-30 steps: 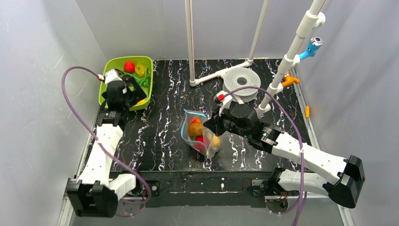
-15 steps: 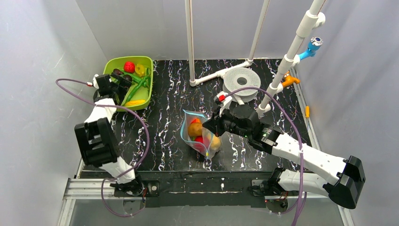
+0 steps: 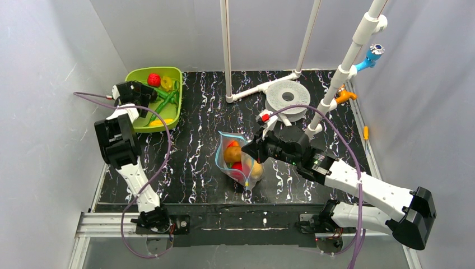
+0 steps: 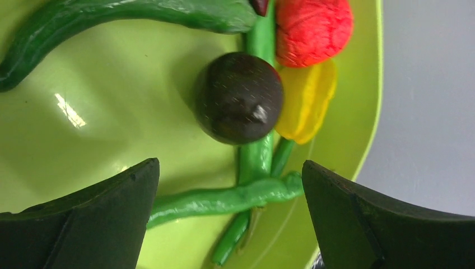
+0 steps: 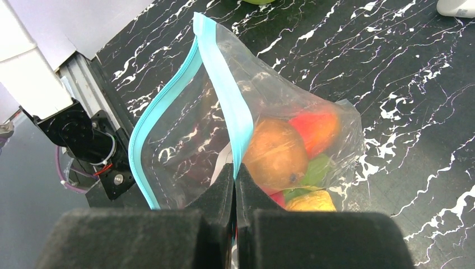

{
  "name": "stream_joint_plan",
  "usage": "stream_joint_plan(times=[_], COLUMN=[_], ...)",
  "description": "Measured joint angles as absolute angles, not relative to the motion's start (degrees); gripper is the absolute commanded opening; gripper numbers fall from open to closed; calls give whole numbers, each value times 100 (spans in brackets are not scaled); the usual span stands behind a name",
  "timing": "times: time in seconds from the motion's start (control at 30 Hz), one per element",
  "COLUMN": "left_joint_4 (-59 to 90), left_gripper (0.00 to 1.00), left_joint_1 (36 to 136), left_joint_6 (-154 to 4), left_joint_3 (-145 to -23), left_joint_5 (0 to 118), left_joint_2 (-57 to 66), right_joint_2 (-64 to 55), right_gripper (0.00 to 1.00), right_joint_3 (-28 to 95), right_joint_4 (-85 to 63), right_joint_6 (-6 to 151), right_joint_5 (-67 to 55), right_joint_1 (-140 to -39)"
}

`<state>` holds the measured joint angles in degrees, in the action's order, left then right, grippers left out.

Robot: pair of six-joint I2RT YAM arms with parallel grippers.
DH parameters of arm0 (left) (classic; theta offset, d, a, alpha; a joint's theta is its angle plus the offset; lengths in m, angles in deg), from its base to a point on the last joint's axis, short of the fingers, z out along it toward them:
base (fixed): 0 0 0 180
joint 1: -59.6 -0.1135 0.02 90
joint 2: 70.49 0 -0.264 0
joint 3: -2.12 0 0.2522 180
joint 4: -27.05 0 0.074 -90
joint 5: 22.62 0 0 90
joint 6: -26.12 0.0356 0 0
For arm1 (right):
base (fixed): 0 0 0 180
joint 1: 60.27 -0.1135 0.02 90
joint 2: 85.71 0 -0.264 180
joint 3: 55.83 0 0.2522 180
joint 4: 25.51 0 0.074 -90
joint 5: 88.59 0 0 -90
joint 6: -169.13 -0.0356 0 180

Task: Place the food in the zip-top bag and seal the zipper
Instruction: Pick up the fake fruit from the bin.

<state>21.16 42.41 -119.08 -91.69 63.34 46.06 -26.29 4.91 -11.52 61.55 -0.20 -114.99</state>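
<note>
The clear zip-top bag (image 3: 238,161) lies mid-table with its mouth held open and lifted. It holds a brown potato (image 5: 274,151), a red piece (image 5: 319,126), a green piece and a yellow piece. My right gripper (image 5: 235,172) is shut on one lip of the light-blue zipper (image 5: 221,92); it also shows in the top view (image 3: 253,150). My left gripper (image 4: 228,167) is open and empty over the lime-green tray (image 3: 130,78), above green beans (image 4: 224,199). A dark round fruit (image 4: 240,98), a yellow piece (image 4: 311,98) and a red piece (image 4: 313,25) lie just beyond the fingers.
A long green vegetable (image 4: 112,17) lies along the tray's far side. A white round disc (image 3: 287,95) and white pipe stands (image 3: 227,50) are at the back. Orange (image 3: 344,96) and blue (image 3: 372,56) fittings sit at the back right. Grey walls enclose the table.
My left arm has folded back and its gripper has moved farther back over the tray's left side. The right gripper and the bag have stayed put.
</note>
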Motion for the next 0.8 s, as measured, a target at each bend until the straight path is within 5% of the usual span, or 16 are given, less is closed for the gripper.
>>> stream_joint_plan(times=[0.33, 0.67, 0.8], left_joint_4=[2709, 3338, 3473], left_gripper=[82, 33, 22], left_joint_1=[4236, 4236, 4223], left_joint_6=[-12589, -12821, -12824], left_joint_3=[-9598, -9770, -9763], left_joint_5=[6443, 6392, 6250], left_joint_2=[5433, 5813, 5841], right_joint_2=[-2642, -2642, -2642], right_gripper=[1, 1, 1], right_joint_3=[411, 408, 408], right_joint_4=[-1189, -1194, -1194], right_joint_6=[6172, 6221, 6240], right_joint_5=[17, 18, 17], right_joint_1=[-11499, -11499, -11499])
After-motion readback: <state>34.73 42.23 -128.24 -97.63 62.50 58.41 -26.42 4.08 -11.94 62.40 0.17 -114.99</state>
